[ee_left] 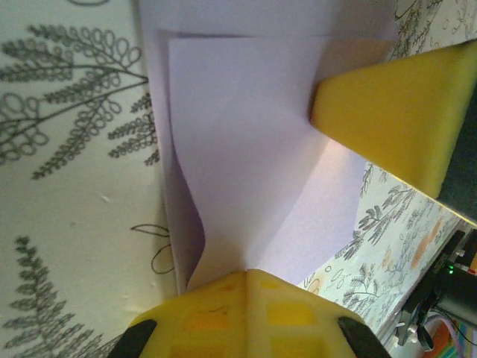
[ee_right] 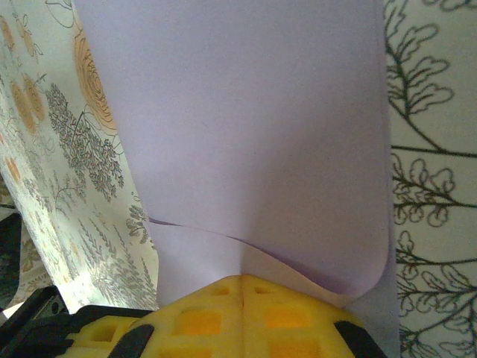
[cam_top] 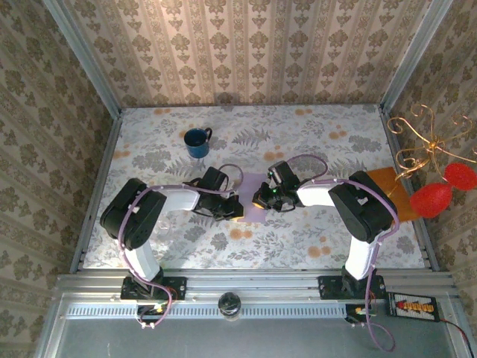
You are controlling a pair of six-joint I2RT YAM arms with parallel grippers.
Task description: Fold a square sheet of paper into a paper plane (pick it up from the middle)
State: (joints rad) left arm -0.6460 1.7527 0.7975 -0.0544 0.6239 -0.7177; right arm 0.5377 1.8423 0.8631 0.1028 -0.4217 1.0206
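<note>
Folding an early crease, I judge: left end effector (ee_left: 248, 292) at 9 o'clock and right end effector (ee_right: 242, 292) at 3 o'clock both pinch the square sheet of paper (ee_right: 246, 112), table (cam_top: 313, 142) ctr. Next: align edges, press flat.

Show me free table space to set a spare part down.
Free: the back right, between the blue mug and the orange-brown rectangle; the near strip between left arm and right arm. Crowded: the centre, where both pinch the lilac sheet; the right edge, with red ornaments.
</note>
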